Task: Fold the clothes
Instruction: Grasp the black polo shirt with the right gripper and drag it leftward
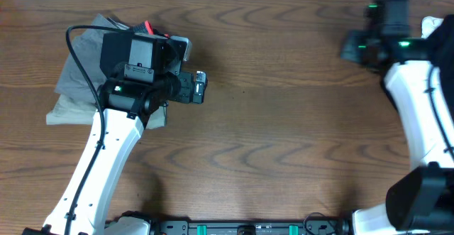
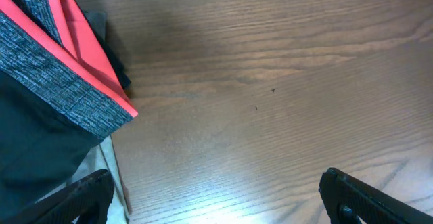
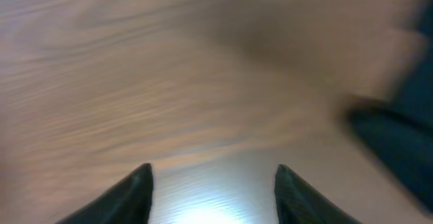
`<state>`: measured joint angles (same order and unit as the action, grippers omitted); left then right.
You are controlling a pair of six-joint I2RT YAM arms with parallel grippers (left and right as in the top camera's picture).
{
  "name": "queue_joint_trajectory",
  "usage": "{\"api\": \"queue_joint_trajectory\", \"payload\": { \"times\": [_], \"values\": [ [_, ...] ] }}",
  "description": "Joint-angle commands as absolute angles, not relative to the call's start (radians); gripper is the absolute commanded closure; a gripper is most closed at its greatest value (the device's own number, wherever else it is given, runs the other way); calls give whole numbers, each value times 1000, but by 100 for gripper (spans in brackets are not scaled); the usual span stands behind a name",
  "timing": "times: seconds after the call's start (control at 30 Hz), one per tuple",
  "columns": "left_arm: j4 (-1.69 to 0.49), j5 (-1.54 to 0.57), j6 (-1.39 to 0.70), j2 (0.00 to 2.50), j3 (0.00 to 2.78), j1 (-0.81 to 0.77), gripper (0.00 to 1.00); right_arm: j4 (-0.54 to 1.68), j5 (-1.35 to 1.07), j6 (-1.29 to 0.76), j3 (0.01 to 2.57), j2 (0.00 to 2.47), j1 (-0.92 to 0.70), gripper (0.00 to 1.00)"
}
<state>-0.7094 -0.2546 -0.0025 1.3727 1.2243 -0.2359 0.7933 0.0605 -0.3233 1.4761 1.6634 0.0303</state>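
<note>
The clothes, a black T-shirt, do not show for certain in any view. In the right wrist view a dark blurred mass [image 3: 399, 136] lies at the right edge, and I cannot tell whether it is that shirt. My right gripper [image 3: 213, 173] hangs over bare wood, open with nothing between its fingers; in the overhead view it [image 1: 355, 47] is at the far right back. My left gripper [image 2: 216, 190] stands wide open over bare wood beside a pile of garments, holding nothing; from overhead it [image 1: 198, 86] sits just right of that pile.
A pile of grey folded garments [image 1: 78, 72] lies at the left back, partly under my left arm. On it sits a smaller black garment with a grey-and-red waistband [image 2: 61, 88]. A pale cloth edge [image 2: 108, 176] shows under the left finger. The wooden table [image 1: 284, 135] spreads between the arms.
</note>
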Motion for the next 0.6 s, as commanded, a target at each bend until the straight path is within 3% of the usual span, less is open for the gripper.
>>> {"api": "queue_joint_trajectory", "payload": {
  "times": [0.0,0.17,0.43,0.5,0.57],
  "values": [
    [-709,-246,6,1374,1244,-236,2,817,231,-394,1476,1734,171,37],
    [-706,-245,6,1374,1244,-236,2,816,178,-414,1476,1870,289,31],
    [-706,-246,6,1374,1244,-236,2,733,169,-414,1476,2069,329,29],
    [-706,-246,6,1374,1244,-236,2,701,168,-414,1476,2091,334,30],
    [-705,-245,6,1374,1244,-236,2,678,169,-411,1476,2106,336,38]
  ]
}}
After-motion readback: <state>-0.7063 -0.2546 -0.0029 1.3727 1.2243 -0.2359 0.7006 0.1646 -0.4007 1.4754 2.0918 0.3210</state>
